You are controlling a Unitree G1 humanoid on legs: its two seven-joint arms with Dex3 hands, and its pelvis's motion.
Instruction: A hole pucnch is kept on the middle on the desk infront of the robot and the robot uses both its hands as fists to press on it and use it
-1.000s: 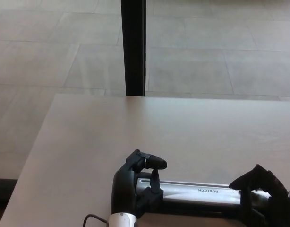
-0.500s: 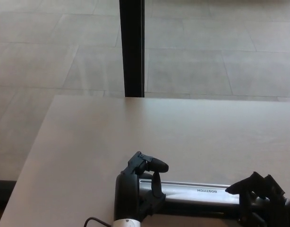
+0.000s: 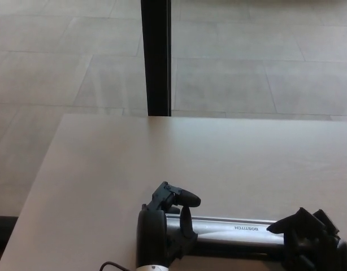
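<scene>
The hole punch [image 3: 235,228] lies low at the near edge of the desk [image 3: 162,152], a long silver bar running left to right across in front of the robot, so its long axis is crosswise to both arms. Starting at its left end: the left hand [image 3: 165,223] sits right at that end, its bulk just left of the bar, with the thumb pointing up across the top rail and one finger bent over level above it. That hand is only partly curled, not a tight fist, and seems to rest on the punch rather than clamp it. Moving along the bar, the middle stretch is bare metal with lettering on it, nothing covering it. At the right end the right hand [image 3: 309,240] is bunched over the bar, fingers drawn in close like a fist; whether it presses or only hovers is hard to say, since the frame cuts it off. Each hand is at its own end, so the press is straight down. Beyond the punch the desk runs wide; a dark post [image 3: 156,56] stands past its far edge
</scene>
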